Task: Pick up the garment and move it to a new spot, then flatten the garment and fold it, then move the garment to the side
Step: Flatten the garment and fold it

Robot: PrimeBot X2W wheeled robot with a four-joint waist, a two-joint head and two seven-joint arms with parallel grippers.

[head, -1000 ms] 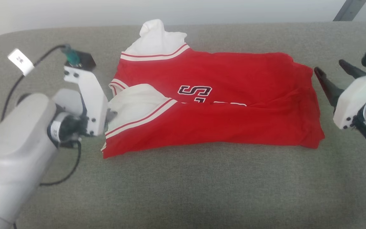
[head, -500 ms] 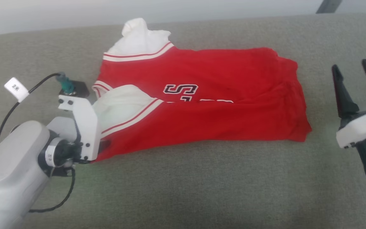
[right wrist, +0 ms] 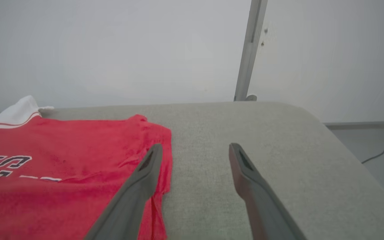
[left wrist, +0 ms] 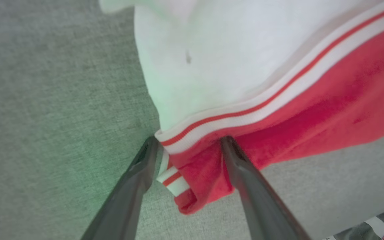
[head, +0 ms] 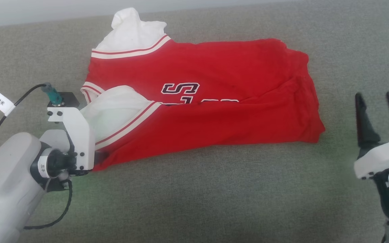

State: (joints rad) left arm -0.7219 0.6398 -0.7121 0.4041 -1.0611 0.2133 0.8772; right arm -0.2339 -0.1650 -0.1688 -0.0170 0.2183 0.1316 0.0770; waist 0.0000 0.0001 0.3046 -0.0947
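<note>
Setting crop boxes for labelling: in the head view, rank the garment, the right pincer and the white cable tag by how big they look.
1. garment, by far the largest.
2. right pincer, though it sits nearer the camera, which inflates it.
3. cable tag, the smallest.

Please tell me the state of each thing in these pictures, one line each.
Garment: lying on the pad, near part folded over its lettering.
Left gripper: jaws open around a corner of the garment.
Right gripper: jaws open, holding nothing, beside the garment.
</note>
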